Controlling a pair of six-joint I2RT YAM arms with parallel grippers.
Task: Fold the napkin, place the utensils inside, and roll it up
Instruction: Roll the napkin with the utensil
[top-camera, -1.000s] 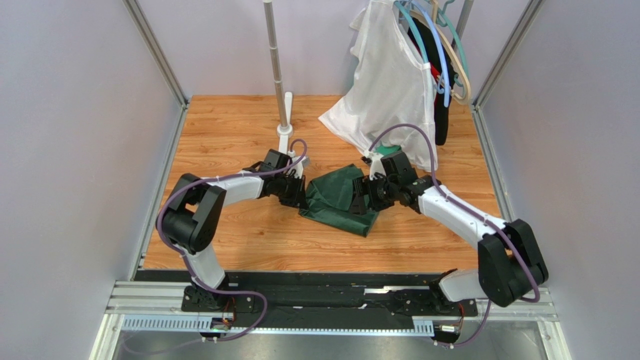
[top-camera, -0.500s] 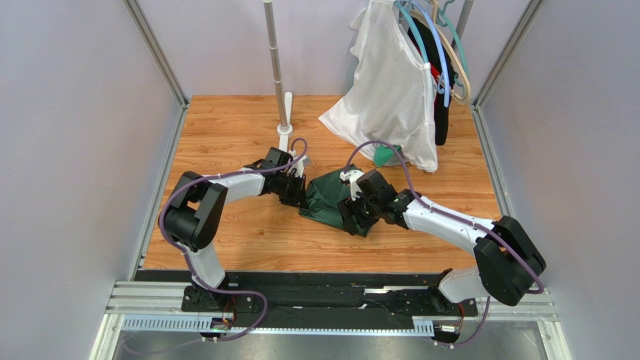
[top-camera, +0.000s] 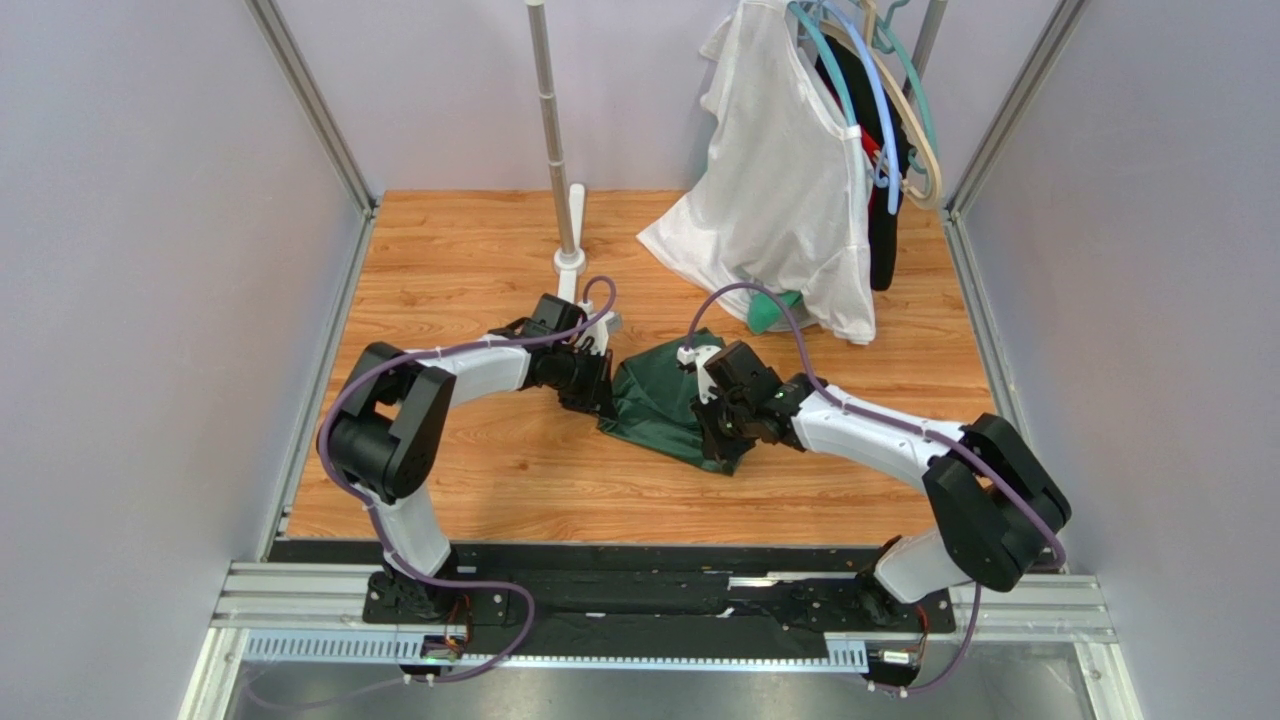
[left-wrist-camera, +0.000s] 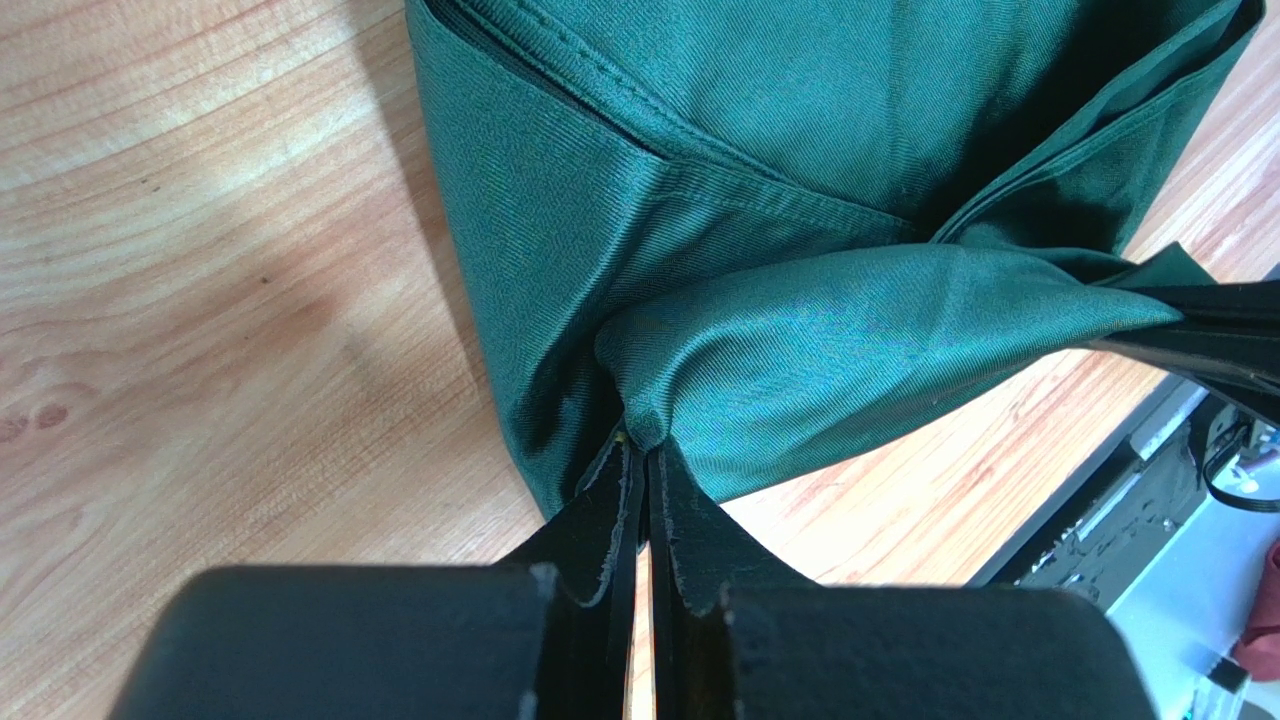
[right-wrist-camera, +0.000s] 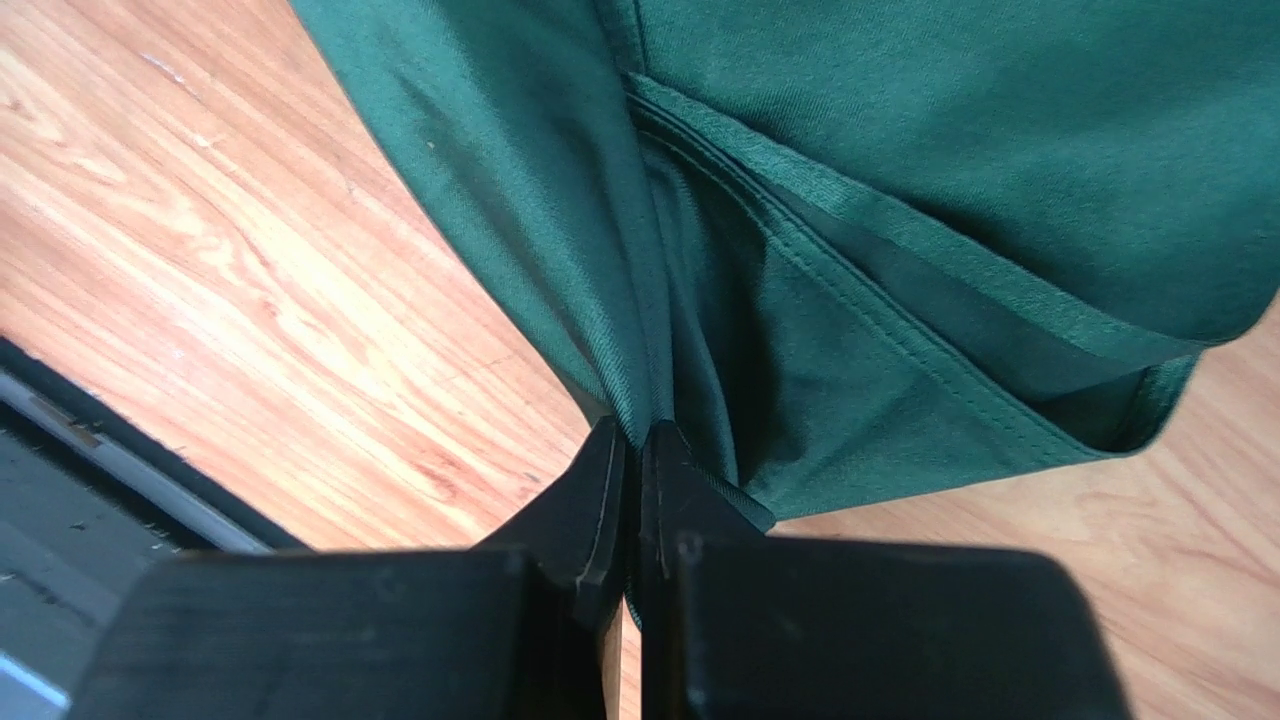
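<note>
The dark green napkin (top-camera: 661, 393) lies bunched and partly folded on the wooden table between both arms. My left gripper (top-camera: 598, 387) is at its left edge, shut on a pinched fold of the napkin (left-wrist-camera: 781, 323), as the left wrist view (left-wrist-camera: 643, 444) shows. My right gripper (top-camera: 712, 423) is at the napkin's right front edge, shut on a hem of the napkin (right-wrist-camera: 902, 225); its tips (right-wrist-camera: 637, 438) pinch the cloth. The utensils are out of view.
A white garment (top-camera: 781, 180) hangs on hangers at the back right, with a brighter green garment (top-camera: 771, 311) beneath it. A white stand with a metal pole (top-camera: 559, 150) rises at the back centre. Aluminium frame posts border the wooden table (top-camera: 451, 270).
My right gripper moved down and slightly towards the front onto the napkin's right edge and closed on the cloth. The left gripper kept its hold and place.
</note>
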